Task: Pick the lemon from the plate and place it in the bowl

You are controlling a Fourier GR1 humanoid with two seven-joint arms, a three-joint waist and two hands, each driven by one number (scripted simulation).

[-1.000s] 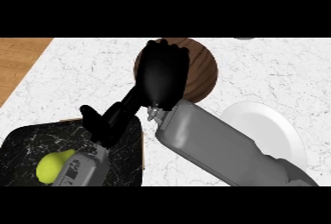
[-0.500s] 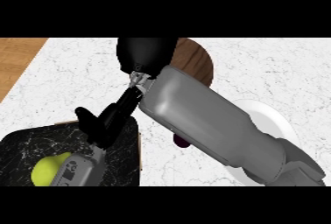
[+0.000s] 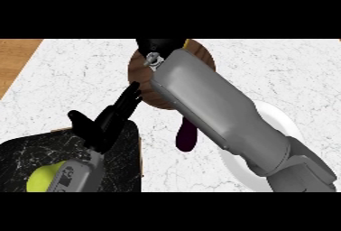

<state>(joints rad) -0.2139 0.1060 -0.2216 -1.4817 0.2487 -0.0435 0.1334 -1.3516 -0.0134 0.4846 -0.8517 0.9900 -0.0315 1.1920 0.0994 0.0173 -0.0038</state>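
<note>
**Right arm stretched over the bowl, lemon-coloured fruit by the left wrist**

No readable brands, labels or writing anywhere in the head view.

Reaching diagonally up the view from the lower right: the right forearm, big and grey, covering much of the wooden bowl at the top centre. Showing only as a black patch at the top edge above the bowl: the right hand; cannot tell whether its fingers are curled or straight, or whether anything is in it.

Lying partly hidden under that forearm, at the right: the white plate, resting on the white marbled counter.

Peeking out beneath the forearm, between bowl and plate: a dark purple object, elongated, its long axis running roughly up and down the view.

Standing at the lower left, over a dark speckled slab: the left hand, fingers straight and spread, pointing up and to the right, holding nothing.

Sitting low at the left, just beside the left wrist on the dark slab: a yellow-green rounded fruit, partly covered, too little showing to give a long axis or direction; well apart from both plate and bowl.
</note>
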